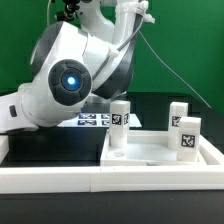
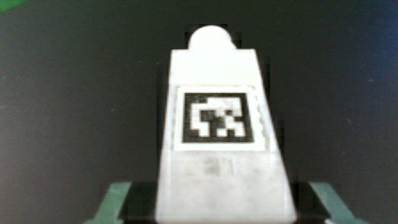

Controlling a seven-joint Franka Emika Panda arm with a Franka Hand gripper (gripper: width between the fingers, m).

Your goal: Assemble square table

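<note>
In the wrist view a white table leg [image 2: 217, 90] with a black-and-white tag [image 2: 217, 118] runs lengthwise between my green fingers [image 2: 118, 203]. Its rounded tip points away from me over the dark table. My gripper [image 2: 217, 207] is shut on the leg's near end, one finger on each side. In the exterior view the white square tabletop [image 1: 150, 152] lies flat at the right. Three tagged legs [image 1: 120, 116] [image 1: 177, 112] [image 1: 187, 135] rise on or behind it. The arm's bulk hides the gripper and the held leg there.
The arm's large white joint [image 1: 65, 78] fills the exterior view's left. A long low white barrier rail [image 1: 110, 180] runs along the front. The marker board [image 1: 95, 120] lies behind the tabletop. A green wall stands at the back.
</note>
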